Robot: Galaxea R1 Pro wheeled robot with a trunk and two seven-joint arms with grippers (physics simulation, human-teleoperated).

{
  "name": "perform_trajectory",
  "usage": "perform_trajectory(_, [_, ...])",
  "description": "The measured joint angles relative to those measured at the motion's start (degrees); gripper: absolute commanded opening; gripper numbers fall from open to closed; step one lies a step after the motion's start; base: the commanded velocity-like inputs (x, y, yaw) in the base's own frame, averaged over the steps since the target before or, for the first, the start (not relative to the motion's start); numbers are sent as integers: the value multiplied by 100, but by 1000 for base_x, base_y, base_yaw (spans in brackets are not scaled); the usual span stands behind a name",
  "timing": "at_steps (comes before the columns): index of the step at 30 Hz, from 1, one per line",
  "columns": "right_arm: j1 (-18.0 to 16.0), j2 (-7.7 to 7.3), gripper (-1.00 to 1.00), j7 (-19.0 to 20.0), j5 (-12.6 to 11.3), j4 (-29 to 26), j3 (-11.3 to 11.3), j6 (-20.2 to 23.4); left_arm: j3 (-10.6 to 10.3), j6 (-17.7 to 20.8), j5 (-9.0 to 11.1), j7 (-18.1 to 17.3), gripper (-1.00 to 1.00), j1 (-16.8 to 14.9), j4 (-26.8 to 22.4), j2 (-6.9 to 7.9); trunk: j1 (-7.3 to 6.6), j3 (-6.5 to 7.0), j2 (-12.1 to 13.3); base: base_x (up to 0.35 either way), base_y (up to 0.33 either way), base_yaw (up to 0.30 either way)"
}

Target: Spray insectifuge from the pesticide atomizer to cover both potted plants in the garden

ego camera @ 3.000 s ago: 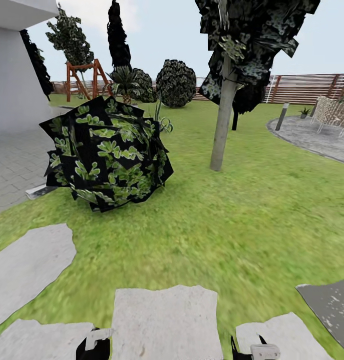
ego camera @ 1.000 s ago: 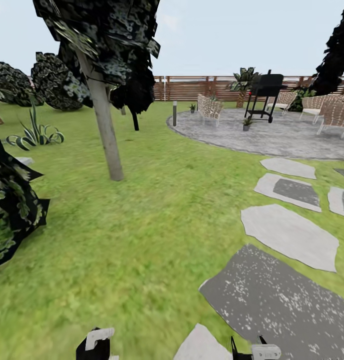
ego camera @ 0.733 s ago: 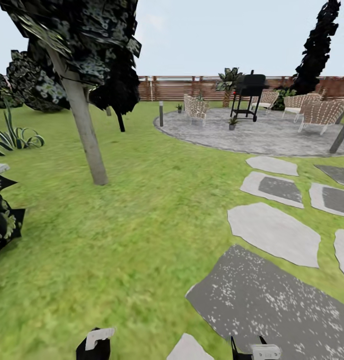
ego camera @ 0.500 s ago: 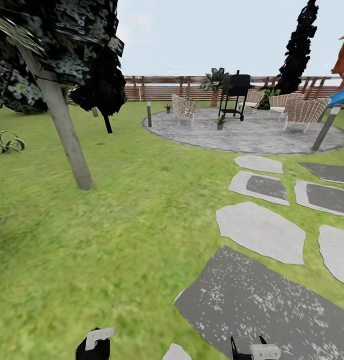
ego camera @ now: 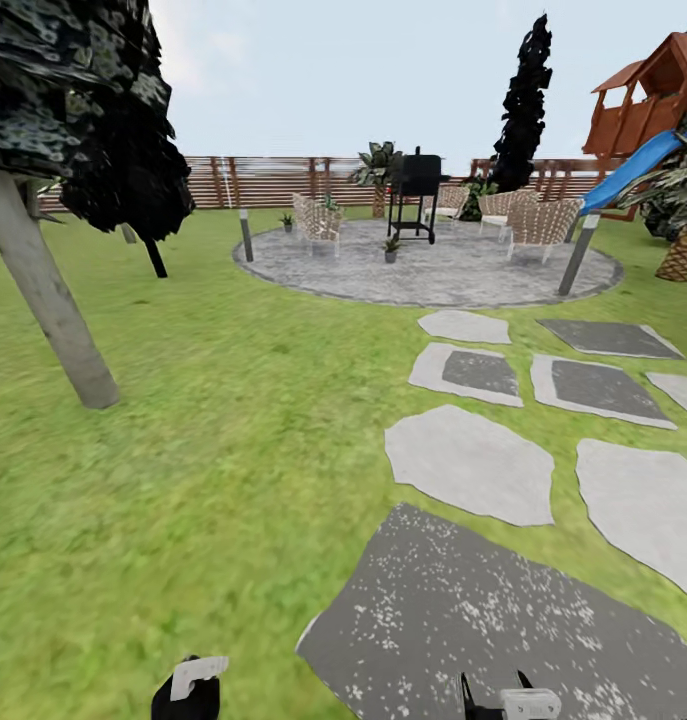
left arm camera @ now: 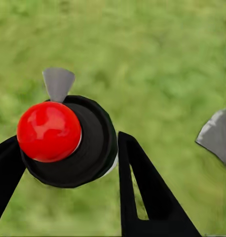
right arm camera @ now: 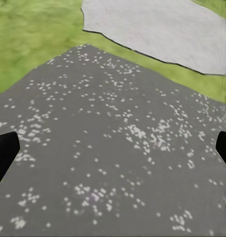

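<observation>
Grey stepping stones (ego camera: 470, 463), eight counted, lie ahead of the right tool (right arm camera: 113, 148), spread apart; left tool (left arm camera: 68, 163) likewise apart.

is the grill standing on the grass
No, the black grill stands on the round grey stone patio, among the wicker chairs.

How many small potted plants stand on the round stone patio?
2 that I can make out: one potted plant at the patio's near-left edge beyond the bollard lamp, another just in front of the black grill. Chairs may hide more.
</observation>
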Motion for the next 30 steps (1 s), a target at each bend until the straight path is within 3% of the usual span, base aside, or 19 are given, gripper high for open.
perform_trajectory(18, [0,0,100,0,0,0,0,0,0,0,0,0,-100,0,1,0,0,0,0,278,-128,-264])
perform_trajectory(30, [-2,1,100,-6,0,2,0,-1,1,1,0,0,-100,2,-1,1,0,0,0,296,-119,-24])
